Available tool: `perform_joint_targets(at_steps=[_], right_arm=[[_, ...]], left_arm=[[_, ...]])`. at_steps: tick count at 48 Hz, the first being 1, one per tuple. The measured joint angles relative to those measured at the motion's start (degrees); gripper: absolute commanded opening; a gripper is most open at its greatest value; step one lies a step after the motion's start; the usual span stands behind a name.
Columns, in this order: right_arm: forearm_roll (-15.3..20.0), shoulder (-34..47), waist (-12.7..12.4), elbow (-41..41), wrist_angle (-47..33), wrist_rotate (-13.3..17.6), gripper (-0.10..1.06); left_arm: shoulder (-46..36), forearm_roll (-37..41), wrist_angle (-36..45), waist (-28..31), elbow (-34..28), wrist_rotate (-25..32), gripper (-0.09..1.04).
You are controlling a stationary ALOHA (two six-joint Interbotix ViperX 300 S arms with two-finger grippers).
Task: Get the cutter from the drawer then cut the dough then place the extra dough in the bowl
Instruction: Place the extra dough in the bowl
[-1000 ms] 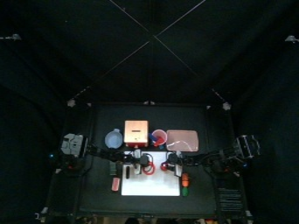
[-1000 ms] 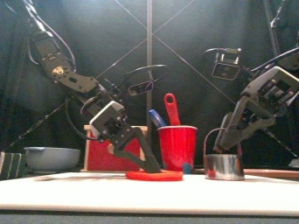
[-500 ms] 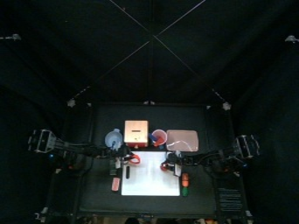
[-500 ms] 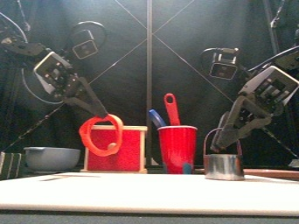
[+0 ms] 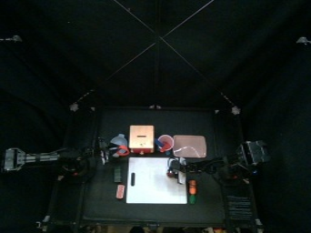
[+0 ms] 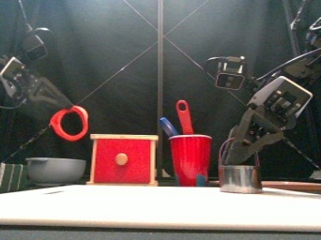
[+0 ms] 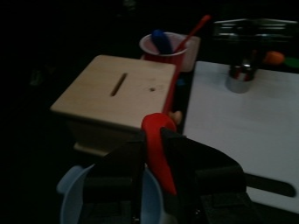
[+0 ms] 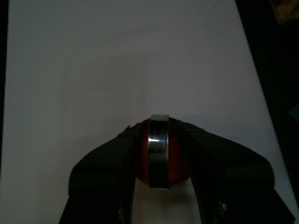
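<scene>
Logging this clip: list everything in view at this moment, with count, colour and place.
White cutting board: one, white, front centre.
Dough ring: one, red, hanging over the bowl.
Two-handled bowl: one, blue-grey, left of box.
Wooden box with drawer front: one, pale with red, behind board.
Plastic cup: one, red, right of box.
Toy knives: red, blue, in cup.
Round metal cutter: one, silver, board's right.
Flat tray: one, pink, back right.
Left pincer: shut on ring.
Right pincer: shut on cutter.

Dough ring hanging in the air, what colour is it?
The dough ring is red, best seen in the front view.
</scene>
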Motion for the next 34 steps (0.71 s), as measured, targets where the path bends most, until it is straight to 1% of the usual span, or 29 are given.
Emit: perform_joint_targets(at_steps=[8, 10, 24, 34], right_arm=[[0.00, 0.00, -0.09, -0.26, 0.00, -0.09, 0.76], [0.00, 0.09, -0.09, -0.26, 0.09, -0.18, 0.76], [-0.18, 0.00, -0.09, -0.97, 0.18, -0.44, 0.76], [-1.93, 0.00, -0.09, -2.29, 1.05, 0.00, 0.76]], left_arm=[[0.09, -1.14, 0.70, 0.70, 0.09, 0.00, 0.86], [0.09, -1.14, 0.70, 0.70, 0.35, 0.00, 0.88], [0.09, -1.23, 0.79, 0.62, 0.62, 0.00, 0.88], [0.09, -1.32, 0.79, 0.62, 0.62, 0.00, 0.88]])
